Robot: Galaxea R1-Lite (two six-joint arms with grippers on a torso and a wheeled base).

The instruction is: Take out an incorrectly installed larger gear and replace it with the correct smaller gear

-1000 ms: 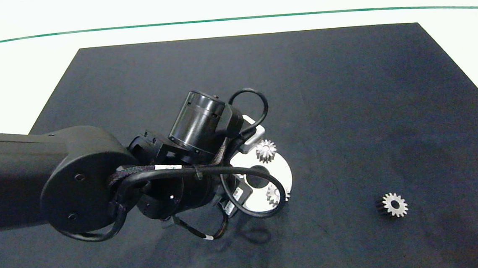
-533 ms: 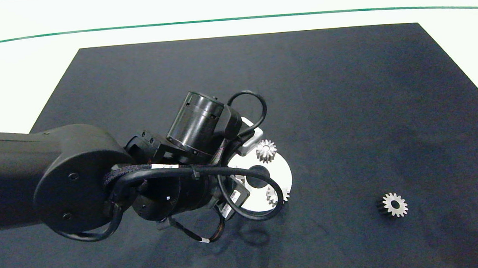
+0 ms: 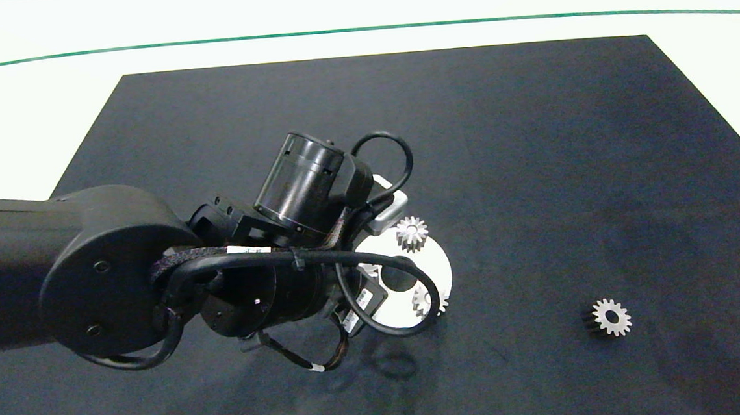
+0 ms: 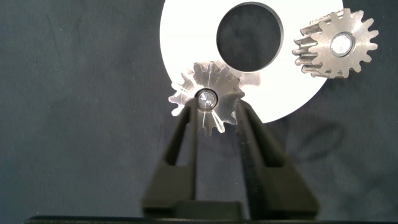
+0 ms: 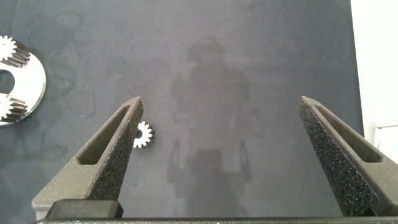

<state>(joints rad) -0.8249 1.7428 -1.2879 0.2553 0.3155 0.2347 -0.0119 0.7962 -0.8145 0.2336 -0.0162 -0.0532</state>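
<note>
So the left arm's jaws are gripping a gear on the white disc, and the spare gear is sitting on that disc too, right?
Not quite. The left gripper does hold the larger gear at the disc, but the head view shows the smaller gear lying on the dark mat, well off the disc.

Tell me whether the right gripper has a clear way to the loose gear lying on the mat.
Probably yes. The smaller gear lies alone on the dark mat, and the right gripper hangs open above it with nothing between.

White table (image 3: 25,114) carries dark mat (image 3: 536,157); on mat: round plate (image 3: 436,265), smaller gear (image 3: 611,317).
</note>
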